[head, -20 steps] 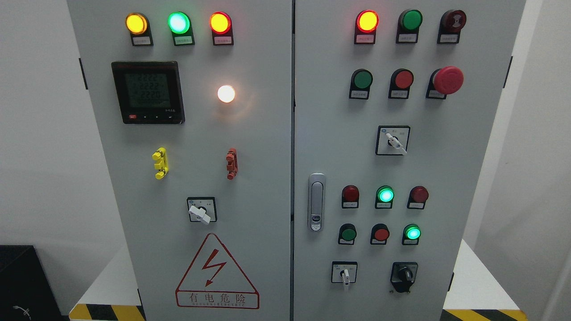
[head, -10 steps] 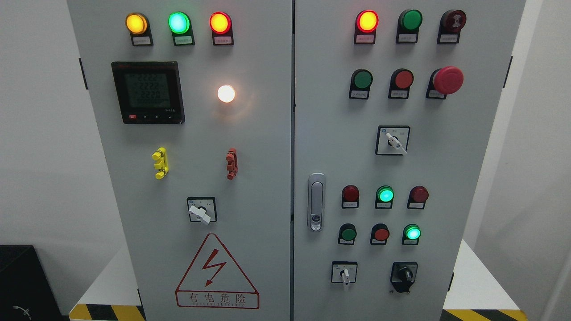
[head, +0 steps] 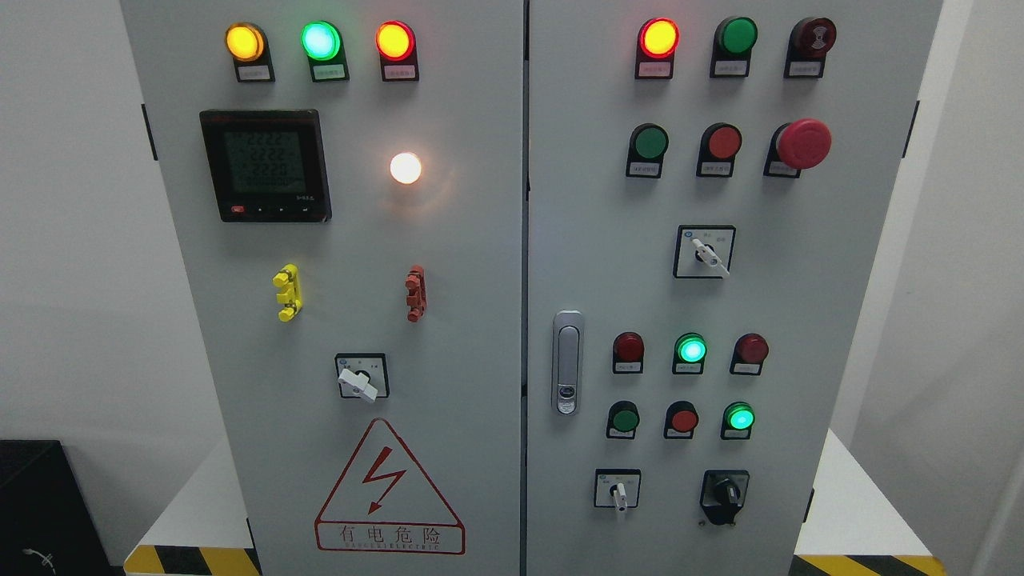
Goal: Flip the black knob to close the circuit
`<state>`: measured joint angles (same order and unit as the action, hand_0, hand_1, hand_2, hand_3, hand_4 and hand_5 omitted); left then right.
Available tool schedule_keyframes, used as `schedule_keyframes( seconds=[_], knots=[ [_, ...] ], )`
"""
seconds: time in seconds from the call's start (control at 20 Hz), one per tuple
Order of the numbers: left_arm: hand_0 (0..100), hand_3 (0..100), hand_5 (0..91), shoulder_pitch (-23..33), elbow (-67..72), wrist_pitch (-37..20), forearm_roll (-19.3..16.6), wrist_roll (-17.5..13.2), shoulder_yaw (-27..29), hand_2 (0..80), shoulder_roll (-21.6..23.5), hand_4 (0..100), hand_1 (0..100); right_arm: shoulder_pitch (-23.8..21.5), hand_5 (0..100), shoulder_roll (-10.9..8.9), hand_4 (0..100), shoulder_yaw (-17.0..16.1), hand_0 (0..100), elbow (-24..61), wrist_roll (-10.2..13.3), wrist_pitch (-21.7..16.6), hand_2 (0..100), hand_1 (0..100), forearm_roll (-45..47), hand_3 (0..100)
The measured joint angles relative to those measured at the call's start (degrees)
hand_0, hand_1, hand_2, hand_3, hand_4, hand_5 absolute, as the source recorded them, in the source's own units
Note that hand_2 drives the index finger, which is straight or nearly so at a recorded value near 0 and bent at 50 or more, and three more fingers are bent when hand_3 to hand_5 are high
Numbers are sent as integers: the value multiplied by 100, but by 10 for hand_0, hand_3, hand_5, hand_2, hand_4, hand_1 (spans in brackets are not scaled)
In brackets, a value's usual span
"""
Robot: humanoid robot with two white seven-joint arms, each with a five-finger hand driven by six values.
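A black rotary knob (head: pixel 724 494) sits on a black plate at the lower right of the grey cabinet's right door (head: pixel 768 304). Its handle stands close to upright. A white-handled selector switch (head: pixel 617 491) is to its left. Neither of my hands nor arms shows in the head view.
The right door carries a silver latch handle (head: pixel 567 362), a red mushroom stop button (head: pixel 802 144), lit green lamps (head: pixel 691 350) and another white selector (head: pixel 706 252). The left door has a meter display (head: pixel 266 166), a white selector (head: pixel 360 378) and a red hazard triangle (head: pixel 389 488). A black box (head: pixel 40 512) stands at lower left.
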<state>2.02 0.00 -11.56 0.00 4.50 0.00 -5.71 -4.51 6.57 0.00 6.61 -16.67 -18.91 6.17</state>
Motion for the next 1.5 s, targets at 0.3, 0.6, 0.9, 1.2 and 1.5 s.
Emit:
schedule_keyframes(
  seconds=[0.3, 0.6, 0.9, 1.2, 1.5],
  knots=[
    [120, 0, 0, 0, 0, 0, 0, 21, 0, 0, 0, 0, 556, 296, 0, -71, 0, 0, 0, 130, 216, -380, 5, 168, -247, 32],
    [120, 0, 0, 0, 0, 0, 0, 23, 0, 0, 0, 0, 556, 189, 0, -137, 47, 0, 0, 779, 423, -418, 82, 183, -527, 141],
    [120, 0, 0, 0, 0, 0, 0, 24, 0, 0, 0, 0, 556, 57, 168, -176, 384, 0, 0, 1621, 785, -397, 315, 195, -1109, 514],
    [120, 0, 0, 0, 0, 0, 0, 27, 0, 0, 0, 0, 556, 5, 563, -204, 635, -10, 0, 2427, 1260, -396, 637, 215, -1868, 796],
    [120, 0, 0, 0, 0, 0, 0, 29, 0, 0, 0, 0, 556, -11, 754, -222, 749, -149, 0, 3177, 1859, -388, 788, 217, -2863, 938]
  ],
)
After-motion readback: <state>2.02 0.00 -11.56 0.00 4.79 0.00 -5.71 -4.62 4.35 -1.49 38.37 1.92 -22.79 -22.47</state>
